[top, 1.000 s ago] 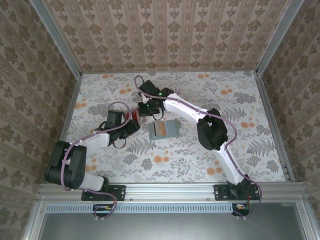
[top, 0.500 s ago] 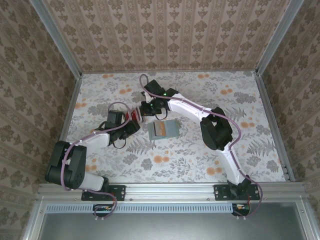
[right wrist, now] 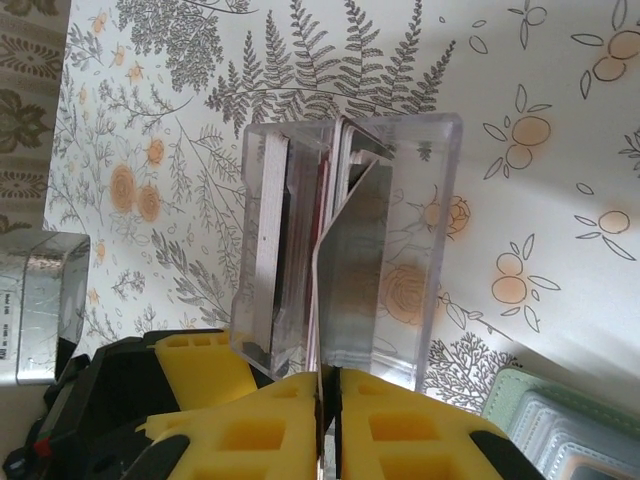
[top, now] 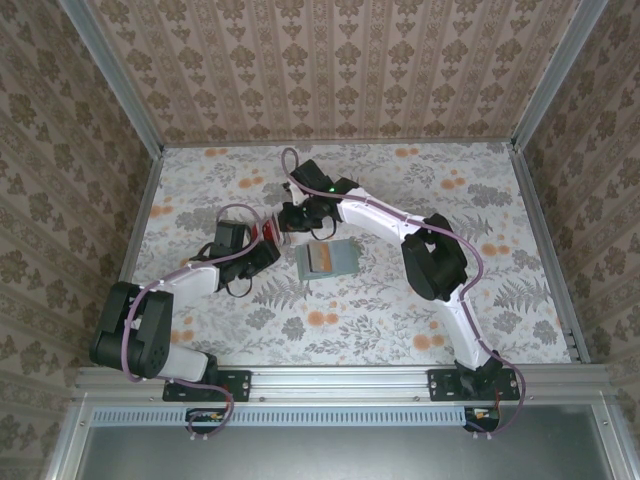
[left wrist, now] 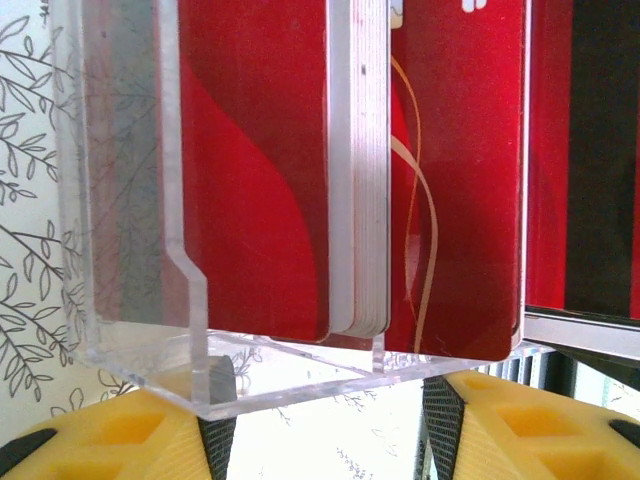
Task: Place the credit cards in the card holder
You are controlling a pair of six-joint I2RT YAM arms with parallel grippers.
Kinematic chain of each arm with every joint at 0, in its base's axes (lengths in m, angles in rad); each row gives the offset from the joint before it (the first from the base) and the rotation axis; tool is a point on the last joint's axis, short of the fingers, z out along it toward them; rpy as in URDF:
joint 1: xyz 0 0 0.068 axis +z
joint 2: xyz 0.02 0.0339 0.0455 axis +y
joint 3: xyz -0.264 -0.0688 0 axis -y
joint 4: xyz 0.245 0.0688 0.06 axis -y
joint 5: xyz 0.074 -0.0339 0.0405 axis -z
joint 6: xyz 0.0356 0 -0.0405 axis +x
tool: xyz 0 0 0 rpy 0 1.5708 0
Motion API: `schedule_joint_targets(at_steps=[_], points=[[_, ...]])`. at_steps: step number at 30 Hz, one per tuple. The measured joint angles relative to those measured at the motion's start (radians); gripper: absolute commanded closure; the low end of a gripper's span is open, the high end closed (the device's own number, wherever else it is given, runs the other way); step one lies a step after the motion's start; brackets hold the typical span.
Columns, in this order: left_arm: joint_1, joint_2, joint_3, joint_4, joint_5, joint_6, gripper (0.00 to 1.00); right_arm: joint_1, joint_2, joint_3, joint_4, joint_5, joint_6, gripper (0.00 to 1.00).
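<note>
The right hand (right wrist: 322, 400) is pinched almost closed on the thin edge of one of the glossy red credit cards (left wrist: 260, 170), which stand in a clear hard-plastic box (right wrist: 420, 230). The left hand (left wrist: 330, 440) has its yellow pads spread below that box; I cannot tell if they grip it. The flat grey-green card holder (top: 325, 260) lies just beside them, with open floral worktop (top: 400, 320) around.

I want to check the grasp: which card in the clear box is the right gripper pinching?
The lone card leaning off the stack, its edge between the fingers of the right gripper; the rest stand packed together.
</note>
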Motion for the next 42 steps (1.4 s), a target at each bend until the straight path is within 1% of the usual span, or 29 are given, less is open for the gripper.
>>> schedule_joint_targets(at_steps=[3,5,9,15,20,28,32,36,38,42], points=[[0.000,0.000,0.005,-0.001,0.000,0.000,0.45,-0.006,0.000,-0.004,0.001,-0.002,0.000,0.90],[0.000,0.000,0.006,-0.001,0.000,0.000,0.45,-0.008,-0.001,-0.004,0.001,-0.004,0.001,0.94],[-0.001,0.000,0.006,-0.001,-0.003,0.000,0.45,-0.008,-0.002,-0.005,0.002,-0.005,0.002,0.97],[-0.001,0.000,0.013,-0.014,-0.005,0.001,0.45,-0.014,-0.036,-0.043,0.014,-0.006,-0.003,0.98],[-0.006,-0.009,0.033,-0.054,-0.019,0.011,0.45,-0.039,-0.131,-0.116,0.025,-0.012,-0.012,0.98],[-0.014,-0.106,0.085,-0.159,-0.058,0.042,0.45,-0.126,-0.352,-0.338,0.088,-0.049,-0.039,0.97],[-0.056,-0.142,0.129,-0.207,-0.090,0.055,0.45,-0.177,-0.429,-0.470,0.127,-0.094,-0.061,0.97],[-0.145,-0.135,0.180,-0.233,-0.117,0.056,0.46,-0.228,-0.452,-0.583,0.169,-0.175,-0.080,0.97],[-0.195,-0.108,0.218,-0.241,-0.125,0.056,0.47,-0.247,-0.452,-0.639,0.193,-0.209,-0.083,0.97],[-0.285,0.000,0.314,-0.247,-0.132,0.055,0.52,-0.278,-0.444,-0.730,0.247,-0.276,-0.079,0.97]])
